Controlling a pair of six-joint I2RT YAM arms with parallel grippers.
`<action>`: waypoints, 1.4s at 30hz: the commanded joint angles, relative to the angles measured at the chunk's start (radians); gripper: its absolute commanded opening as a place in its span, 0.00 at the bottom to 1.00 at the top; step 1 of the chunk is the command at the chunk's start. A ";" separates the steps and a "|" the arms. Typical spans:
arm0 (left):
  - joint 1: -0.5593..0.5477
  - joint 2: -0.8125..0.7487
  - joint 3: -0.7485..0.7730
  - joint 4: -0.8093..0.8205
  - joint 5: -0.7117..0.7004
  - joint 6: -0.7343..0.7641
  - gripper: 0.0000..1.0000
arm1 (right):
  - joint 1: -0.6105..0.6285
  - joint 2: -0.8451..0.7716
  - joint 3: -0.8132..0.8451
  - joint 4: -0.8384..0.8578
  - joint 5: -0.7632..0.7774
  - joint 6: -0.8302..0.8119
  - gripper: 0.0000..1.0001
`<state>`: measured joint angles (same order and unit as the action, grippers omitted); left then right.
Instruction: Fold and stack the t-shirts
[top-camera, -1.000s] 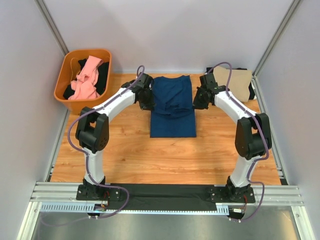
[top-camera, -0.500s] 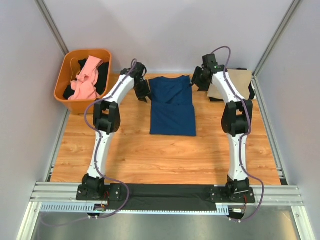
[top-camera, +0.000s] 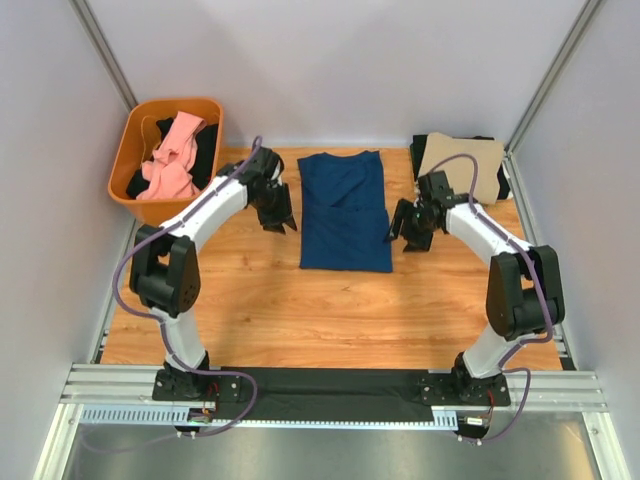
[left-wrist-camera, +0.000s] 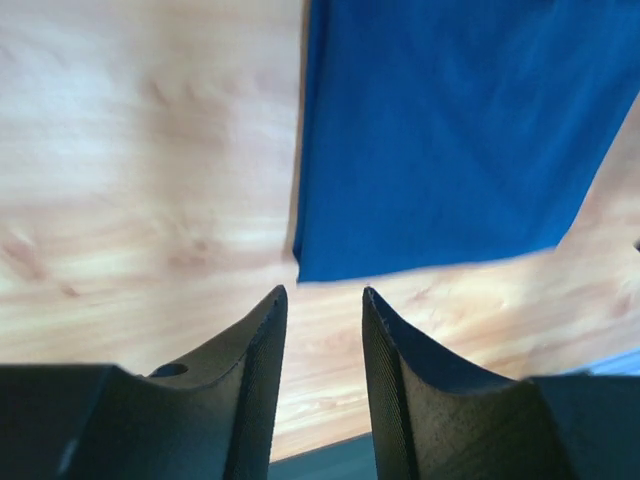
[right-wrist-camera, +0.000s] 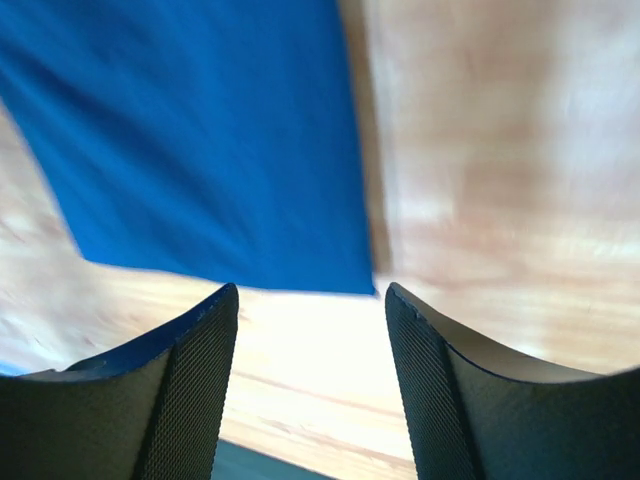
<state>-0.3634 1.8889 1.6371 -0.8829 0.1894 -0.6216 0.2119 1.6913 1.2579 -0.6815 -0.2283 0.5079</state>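
A navy blue t-shirt lies folded into a long strip in the middle of the wooden table; it also fills the top of the left wrist view and of the right wrist view. My left gripper hovers just off its left edge, open and empty. Off the strip's right edge my right gripper stands open with nothing between its fingers. A tan t-shirt lies folded on a black one at the back right.
An orange basket at the back left holds a pink t-shirt and black cloth. Grey walls close in the table on three sides. A metal rail carries both arm bases at the near edge.
Both grippers have opened and let go of the navy t-shirt. They reached to its far end, then drew back toward me and now sit beside its near half.
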 joint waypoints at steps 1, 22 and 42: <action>-0.022 -0.102 -0.221 0.183 0.039 -0.004 0.45 | -0.011 -0.083 -0.153 0.137 -0.104 0.006 0.63; -0.080 -0.131 -0.614 0.568 0.087 -0.124 0.56 | -0.011 0.019 -0.331 0.309 -0.151 0.001 0.36; -0.121 -0.132 -0.615 0.582 0.062 -0.185 0.00 | -0.012 -0.045 -0.348 0.290 -0.167 -0.002 0.00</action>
<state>-0.4767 1.8030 1.0241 -0.2955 0.2665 -0.8051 0.2016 1.7157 0.9264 -0.3985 -0.3809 0.5110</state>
